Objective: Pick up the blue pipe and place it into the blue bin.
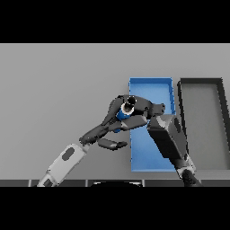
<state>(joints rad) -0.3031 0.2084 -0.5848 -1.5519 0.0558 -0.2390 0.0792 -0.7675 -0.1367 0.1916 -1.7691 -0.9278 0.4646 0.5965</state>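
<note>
The blue pipe shows only as a short blue patch between dark fingers, just outside the left wall of the blue bin. My right hand reaches over the bin from the lower right, its fingers curled round the pipe. My left hand comes in from the lower left. Its fingers stretch up along the pipe's left side and its thumb sticks out below. Most of the pipe is hidden by both hands.
A dark grey bin stands right beside the blue bin. My right forearm lies across the blue bin's lower half. The grey table spreads out to the left and behind.
</note>
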